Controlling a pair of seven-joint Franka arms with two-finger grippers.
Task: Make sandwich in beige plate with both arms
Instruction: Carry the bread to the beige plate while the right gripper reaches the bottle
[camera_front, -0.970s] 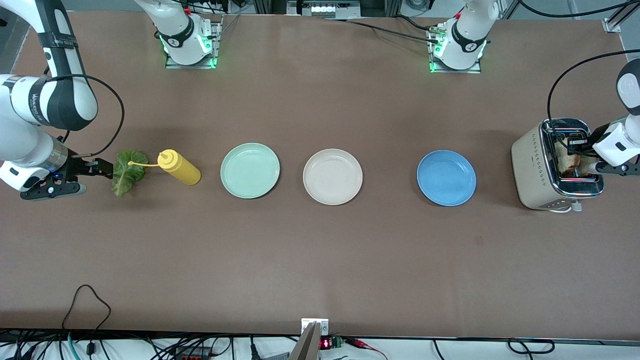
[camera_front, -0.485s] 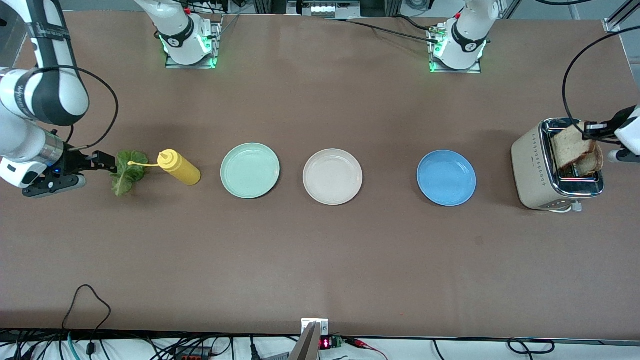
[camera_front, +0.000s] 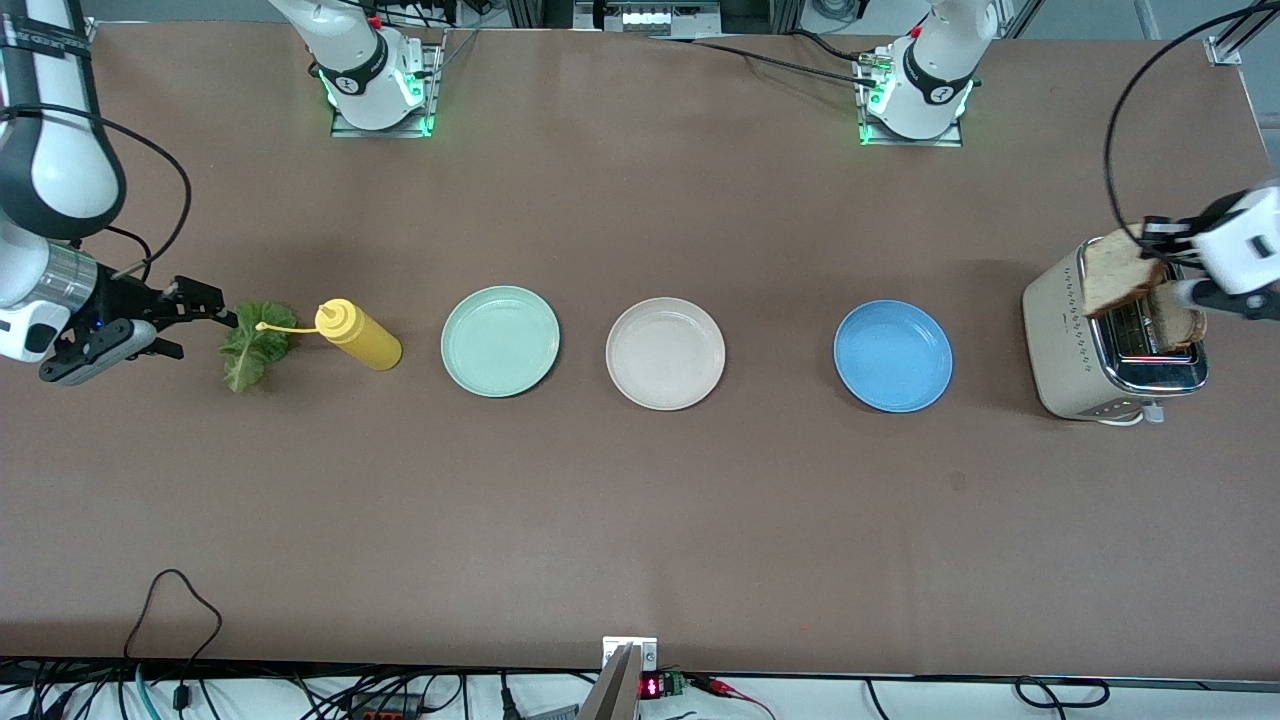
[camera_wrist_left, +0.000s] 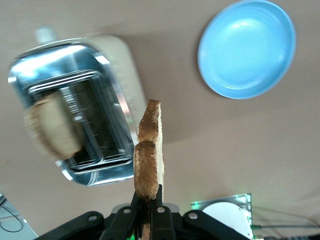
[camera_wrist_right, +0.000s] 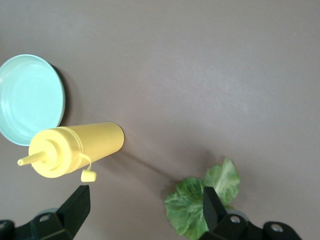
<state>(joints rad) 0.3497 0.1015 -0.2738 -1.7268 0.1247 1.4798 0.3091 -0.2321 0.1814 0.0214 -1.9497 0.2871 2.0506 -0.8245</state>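
Note:
My left gripper (camera_front: 1150, 245) is shut on the edge of a light brown bread slice (camera_front: 1115, 275) and holds it up in the air over the toaster (camera_front: 1060, 340). In the left wrist view the slice (camera_wrist_left: 149, 155) stands edge-on between the fingers of the left gripper (camera_wrist_left: 150, 200). A second slice (camera_front: 1178, 325) sits in the toaster slot. The green lettuce leaf (camera_front: 250, 345) lies on the table. My right gripper (camera_front: 198, 330) hangs open over its edge, holding nothing (camera_wrist_right: 145, 210). The beige plate (camera_front: 665, 353) stands bare mid-table.
A yellow squeeze bottle (camera_front: 360, 335) stands upright between the lettuce and a mint green plate (camera_front: 500, 341). A blue plate (camera_front: 893, 356) sits between the beige plate and the toaster. Cables run along the table's edge nearest the front camera.
The left gripper has pulled the bread slice up out of the toaster. The right gripper has risen a little at the edge of the lettuce, still open.

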